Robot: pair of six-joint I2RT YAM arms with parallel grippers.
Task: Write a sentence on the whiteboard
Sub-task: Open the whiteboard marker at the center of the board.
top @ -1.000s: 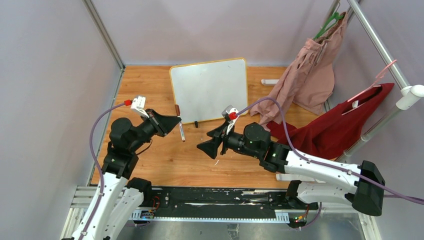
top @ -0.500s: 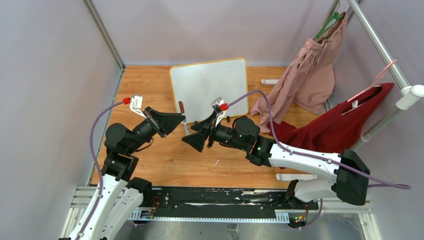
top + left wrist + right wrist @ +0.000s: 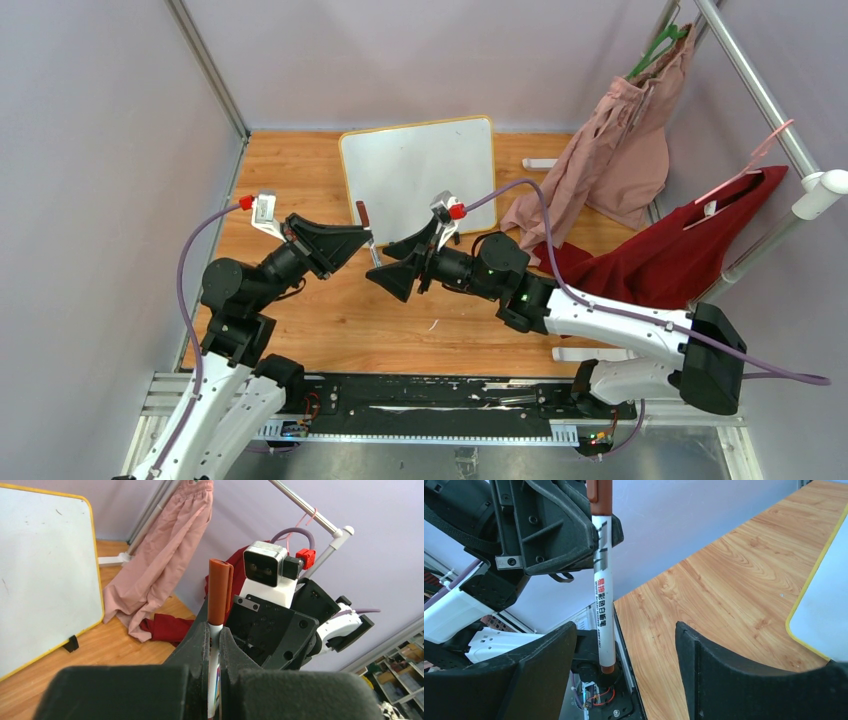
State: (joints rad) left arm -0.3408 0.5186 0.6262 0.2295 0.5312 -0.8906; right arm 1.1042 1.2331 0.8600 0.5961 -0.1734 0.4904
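The whiteboard [image 3: 420, 175], white with a yellow-orange frame, lies at the back of the wooden table; its face [image 3: 45, 580] carries only faint specks, and the sentence is not in view. My left gripper [image 3: 365, 238] [image 3: 214, 630] is shut on a white marker [image 3: 368, 232] [image 3: 220, 592] with a reddish-brown cap, held upright above the table in front of the board. My right gripper [image 3: 380, 265] [image 3: 624, 665] faces it, open wide, and the marker's lower end [image 3: 602, 600] hangs between its fingers without touching either. The board's yellow edge [image 3: 819, 605] shows at the right.
A pink garment [image 3: 620, 140] and a red one [image 3: 680, 255] hang from a rail at the right and spill onto the table. A small white piece [image 3: 540, 163] lies right of the board. Metal frame posts [image 3: 205, 70] stand at the back corners.
My right gripper has swung left and forward until its open jaws flank the marker's lower end. The left gripper has risen, still holding the marker.
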